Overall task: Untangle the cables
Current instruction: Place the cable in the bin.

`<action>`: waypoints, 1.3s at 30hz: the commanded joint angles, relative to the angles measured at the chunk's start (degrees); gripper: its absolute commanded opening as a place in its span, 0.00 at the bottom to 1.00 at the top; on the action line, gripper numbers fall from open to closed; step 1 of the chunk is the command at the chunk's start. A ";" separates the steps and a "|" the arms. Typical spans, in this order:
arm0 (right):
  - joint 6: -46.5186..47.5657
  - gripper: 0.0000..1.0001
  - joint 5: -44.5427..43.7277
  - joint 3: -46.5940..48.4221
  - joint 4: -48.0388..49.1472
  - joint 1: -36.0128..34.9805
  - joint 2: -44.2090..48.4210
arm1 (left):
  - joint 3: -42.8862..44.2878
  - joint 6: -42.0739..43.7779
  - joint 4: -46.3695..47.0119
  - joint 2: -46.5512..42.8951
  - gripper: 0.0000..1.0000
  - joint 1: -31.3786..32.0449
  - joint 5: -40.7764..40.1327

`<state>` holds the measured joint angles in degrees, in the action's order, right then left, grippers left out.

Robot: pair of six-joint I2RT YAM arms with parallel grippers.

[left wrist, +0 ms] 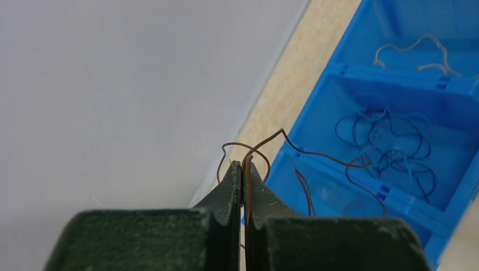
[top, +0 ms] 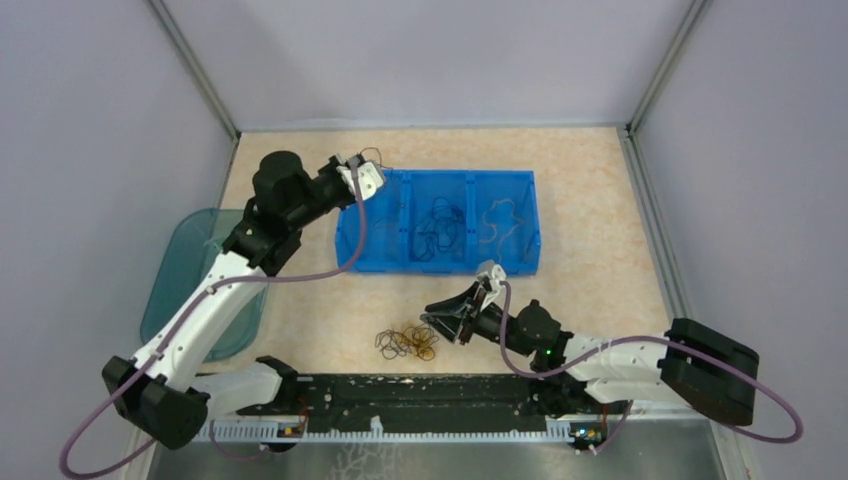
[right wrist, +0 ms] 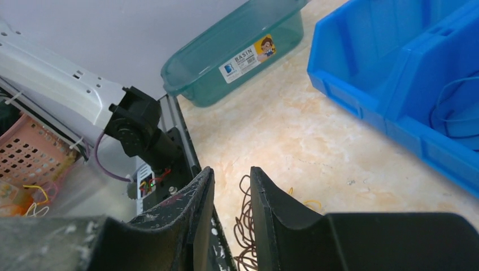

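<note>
A tangle of brown and yellow cables [top: 408, 342] lies on the table near the front. My left gripper [top: 372, 165] is at the back left corner of the blue bin [top: 440, 262], shut on a thin brown cable [left wrist: 316, 155] that trails over the bin's rim. The jaws [left wrist: 244, 166] meet with the cable pinched between them. The middle compartment holds dark blue cables [left wrist: 390, 147], and the far one holds a pale cable [left wrist: 418, 51]. My right gripper [top: 436, 318] is nearly shut and empty just right of the tangle. Brown loops [right wrist: 244, 226] show between its fingers [right wrist: 231, 172].
A teal basin [top: 195, 270] stands at the left edge, also in the right wrist view [right wrist: 237, 51]. A black rail [top: 420, 395] runs along the near edge. A pink basket [right wrist: 28, 152] sits beyond the left arm's base. Grey walls enclose the table.
</note>
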<state>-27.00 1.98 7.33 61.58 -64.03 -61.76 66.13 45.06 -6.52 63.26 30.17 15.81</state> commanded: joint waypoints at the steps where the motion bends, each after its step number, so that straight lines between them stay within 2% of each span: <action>1: 1.20 0.31 -3.00 -1.36 -5.14 -0.62 5.11 | -2.48 -0.90 0.17 2.65 0.00 -4.35 -2.02; 13: 1.24 0.31 -5.21 -0.77 -10.92 -0.65 12.10 | -9.69 5.20 2.53 9.24 0.00 -6.18 0.55; 23: 1.84 0.30 -6.43 0.72 -15.15 -0.62 15.17 | -6.94 -2.64 -2.01 17.19 0.00 -6.10 5.39; 25: 1.86 0.30 -6.59 0.90 -15.86 -0.63 15.72 | -6.04 -4.11 -2.70 18.72 0.03 -6.09 6.03; 29: 1.65 0.30 -6.81 0.91 -16.52 -0.64 16.45 | -4.79 -6.14 -2.84 19.50 0.11 -6.11 8.58; 30: 1.61 0.30 -6.82 0.99 -16.72 -0.64 16.51 | -4.50 -6.30 -2.88 19.65 0.18 -6.09 8.58; 32: 1.71 0.30 -6.75 1.28 -17.01 -0.65 16.71 | -4.18 -6.30 -2.75 19.97 0.39 -6.09 6.42; 35: 1.89 0.30 -6.66 1.90 -17.64 -0.63 16.73 | -3.60 -5.28 -3.52 20.92 0.47 -6.39 1.69; 38: 2.24 0.30 -6.47 2.40 -18.34 -0.63 16.71 | -3.07 -4.84 -3.74 21.33 0.62 -7.07 -0.70; 39: 2.27 0.30 -6.40 2.56 -18.68 -0.63 16.79 | -3.03 -4.66 -3.54 21.23 0.63 -7.27 -0.97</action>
<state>-25.85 -4.08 6.20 42.13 -64.07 -45.91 61.32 40.27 -9.45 83.66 23.90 18.39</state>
